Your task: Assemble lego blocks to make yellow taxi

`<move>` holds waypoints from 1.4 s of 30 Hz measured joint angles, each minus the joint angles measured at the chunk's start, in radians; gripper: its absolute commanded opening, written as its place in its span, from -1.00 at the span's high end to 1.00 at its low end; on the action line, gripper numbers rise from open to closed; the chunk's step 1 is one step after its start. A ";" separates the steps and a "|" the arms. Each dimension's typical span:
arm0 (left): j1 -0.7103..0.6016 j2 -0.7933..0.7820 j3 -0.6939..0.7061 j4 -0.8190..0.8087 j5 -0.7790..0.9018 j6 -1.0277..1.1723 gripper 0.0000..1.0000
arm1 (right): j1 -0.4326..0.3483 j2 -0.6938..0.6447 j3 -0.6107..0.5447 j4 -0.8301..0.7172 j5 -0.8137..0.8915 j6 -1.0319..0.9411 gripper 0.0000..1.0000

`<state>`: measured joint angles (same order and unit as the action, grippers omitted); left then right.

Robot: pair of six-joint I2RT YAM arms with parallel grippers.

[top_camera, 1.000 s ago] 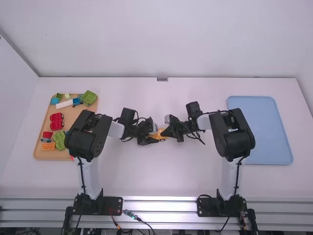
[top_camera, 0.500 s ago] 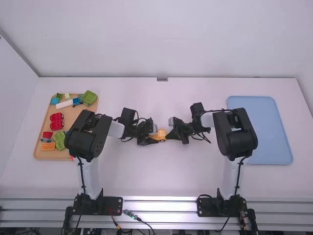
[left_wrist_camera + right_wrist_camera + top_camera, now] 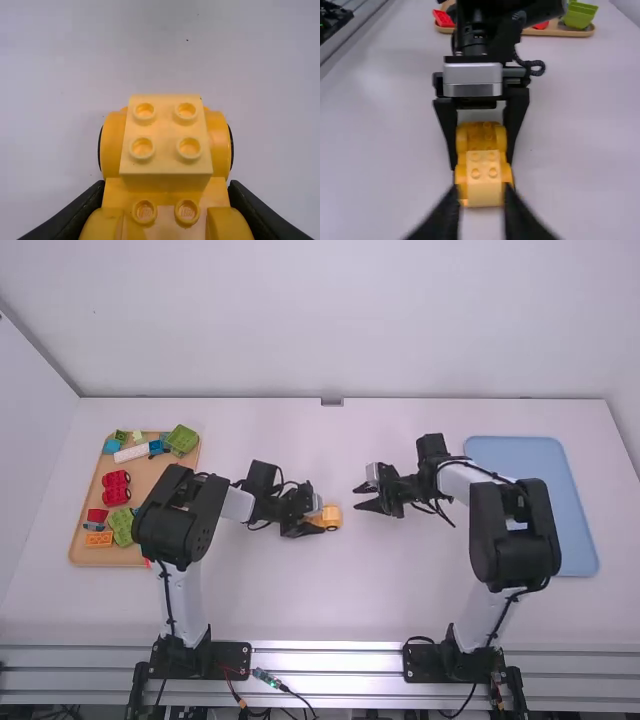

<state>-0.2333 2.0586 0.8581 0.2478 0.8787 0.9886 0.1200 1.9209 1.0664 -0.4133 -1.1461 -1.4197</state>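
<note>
item, one yellow car base (image 3: 167,192), seen by me in the high view on the white table (image 3: 340,600) between the two arms, near the middle. fitted on it, one pale yellow block (image 3: 166,135) with four studs, at the end facing the right arm; beside this block, two studs of the base showed. rounded yellow parts stood out at both sides of the block. item, one left gripper (image 3: 318,520), jaws closed on the car base, one finger at each side. item, one right gripper (image 3: 358,497), jaws spread open, apart from the car base and pointing towards its block end. item, one wooden tray (image 3: 150,478) at the table's left, holding among other pieces a green block (image 3: 183,439) at the far right corner, a white block (image 3: 131,453), red pieces (image 3: 116,488) at the middle, and an orange block (image 3: 99,539) towards the near edge. item, one blue tray (image 3: 570,510) at the right, its near left part partly behind the right arm in my high view.
</note>
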 measured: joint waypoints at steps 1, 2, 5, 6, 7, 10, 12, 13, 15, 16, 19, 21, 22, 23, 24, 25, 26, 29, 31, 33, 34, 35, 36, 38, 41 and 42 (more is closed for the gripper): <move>0.000 0.000 0.000 0.000 0.000 0.000 0.67 | 0.005 0.000 -0.004 0.050 0.011 0.035 -0.86; 0.000 0.000 0.000 0.000 0.000 0.000 0.62 | 0.009 0.000 -0.009 0.087 0.021 0.067 -0.98; 0.000 0.000 0.000 -0.001 0.000 0.000 0.47 | 0.024 0.000 -0.023 0.138 0.052 0.131 -0.98; 0.000 0.000 0.000 -0.001 0.000 0.000 0.37 | 0.030 0.000 -0.027 0.150 0.064 0.153 -0.98; 0.000 0.000 0.000 -0.001 0.000 0.000 0.25 | 0.037 0.000 -0.030 0.155 0.075 0.168 -0.98; 0.000 0.000 0.000 -0.002 0.000 0.002 -0.01 | 0.059 0.000 -0.038 0.187 0.111 0.217 -0.98; 0.000 0.000 0.000 -0.002 0.000 0.001 -0.18 | 0.065 0.000 -0.039 0.194 0.122 0.237 -0.98; 0.000 0.000 0.000 -0.003 0.001 0.003 -0.33 | 0.072 0.000 -0.039 0.201 0.134 0.251 -0.98; -0.002 0.000 -0.001 -0.007 0.008 0.005 -0.57 | 0.078 0.000 -0.039 0.205 0.146 0.270 -0.98; -0.002 0.000 -0.001 -0.007 0.008 0.007 -0.63 | 0.078 0.000 -0.039 0.204 0.150 0.272 -0.98; -0.002 0.000 -0.001 -0.008 0.009 0.007 -0.98 | 0.078 0.000 -0.039 0.205 0.159 0.284 -0.98; -0.003 0.000 -0.001 -0.008 0.008 0.007 -0.98 | 0.078 0.000 -0.039 0.205 0.162 0.287 -0.98; -0.002 0.000 -0.001 -0.007 0.008 0.007 -0.98 | 0.078 0.000 -0.039 0.205 0.162 0.288 -0.98; -0.003 0.000 -0.001 -0.007 0.007 0.006 -0.98 | 0.078 0.000 -0.039 0.205 0.162 0.288 -0.98; -0.003 0.000 -0.001 -0.006 0.006 0.004 -0.98 | 0.078 0.000 -0.039 0.204 0.162 0.288 -0.98; -0.003 -0.001 -0.001 -0.006 0.005 0.002 -0.98 | 0.078 0.000 -0.039 0.205 0.162 0.288 -0.98; -0.003 -0.003 -0.001 -0.007 0.000 0.000 -0.98 | 0.078 0.000 -0.039 0.205 0.162 0.288 -0.98; -0.005 -0.025 -0.001 -0.043 -0.038 -0.003 -0.98 | 0.078 0.000 -0.039 0.206 0.163 0.288 -0.98; -0.006 -0.067 -0.003 -0.114 -0.097 0.004 -0.98 | 0.078 0.000 -0.039 0.210 0.166 0.288 -0.99; -0.005 -0.093 -0.009 -0.156 -0.129 0.004 -0.98 | 0.078 0.000 -0.039 0.212 0.165 0.288 -0.98; -0.004 -0.125 -0.016 -0.208 -0.167 0.002 -0.98 | 0.078 0.000 -0.039 0.217 0.166 0.291 -0.98; 0.002 -0.174 -0.029 -0.283 -0.224 -0.001 -0.98 | 0.078 0.000 -0.039 0.229 0.166 0.297 -0.98; 0.009 -0.208 -0.037 -0.330 -0.262 -0.005 -0.98 | 0.078 0.000 -0.039 0.241 0.166 0.309 -0.98; 0.023 -0.268 -0.047 -0.395 -0.323 -0.014 -0.98 | 0.078 0.000 -0.039 0.259 0.166 0.327 -0.98; 0.079 -0.414 -0.049 -0.471 -0.473 -0.085 -0.98 | 0.078 0.000 -0.039 0.305 0.181 0.388 -0.98; 0.093 -0.436 -0.049 -0.475 -0.498 -0.103 -0.98 | 0.078 0.000 -0.039 0.312 0.185 0.401 -0.98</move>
<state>-0.1406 1.6222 0.8093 -0.2272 0.3809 0.8860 0.1982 1.9213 1.0271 -0.1017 -0.9615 -1.0183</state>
